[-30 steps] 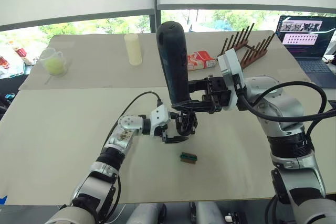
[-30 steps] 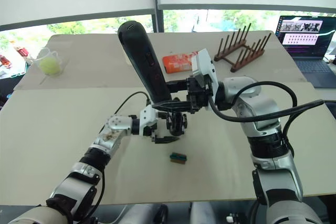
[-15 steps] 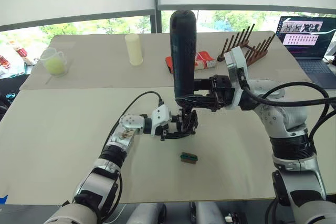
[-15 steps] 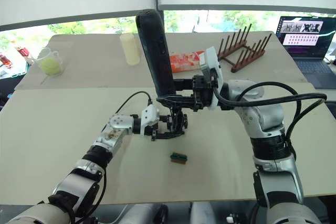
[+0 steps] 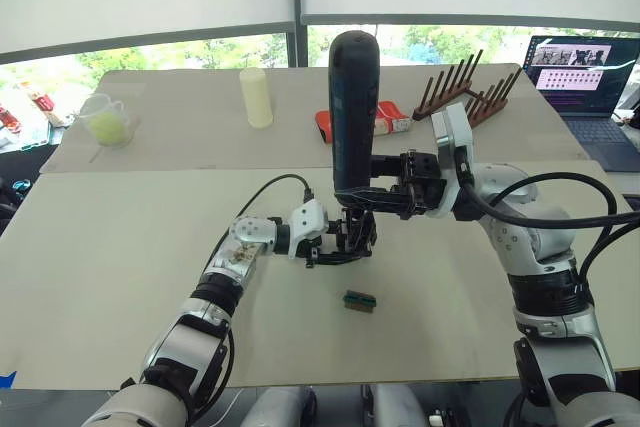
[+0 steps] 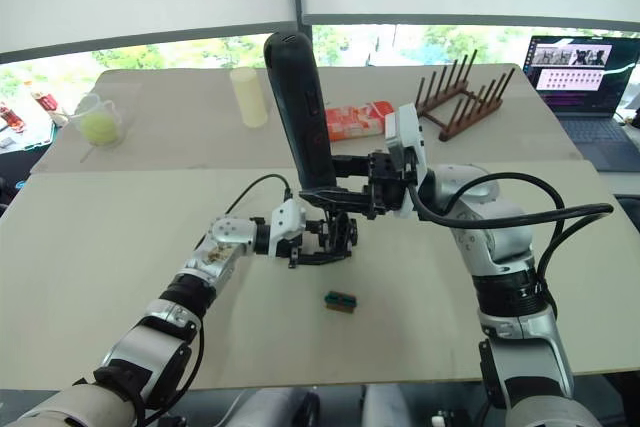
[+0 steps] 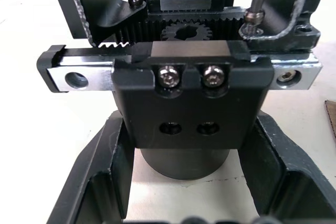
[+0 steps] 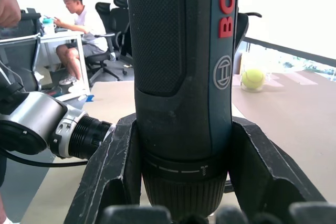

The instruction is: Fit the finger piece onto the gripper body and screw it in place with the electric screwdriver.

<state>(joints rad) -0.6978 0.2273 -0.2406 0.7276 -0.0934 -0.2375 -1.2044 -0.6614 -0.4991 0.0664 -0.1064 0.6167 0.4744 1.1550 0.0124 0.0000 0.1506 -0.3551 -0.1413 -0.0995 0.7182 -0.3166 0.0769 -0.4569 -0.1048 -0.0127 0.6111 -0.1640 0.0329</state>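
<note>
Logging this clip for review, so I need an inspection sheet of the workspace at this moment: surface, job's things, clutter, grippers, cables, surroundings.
Surface: beige table, bare around the work.
Job's things: electric screwdriver upright, its bit on a screw at the gripper body's rail; the body stands on the table. Finger piece: in place on the rail.
Clutter: small green-and-brown block near the body; measuring cup, pale cylinder, red packet and wooden rack at the far side.
Grippers: left gripper clamps the gripper body; right gripper clamps the screwdriver.
Cables: black cable looping over the left arm; black cables along the right arm.
Surroundings: laptop at right, windows behind, a seated person at a desk.
</note>
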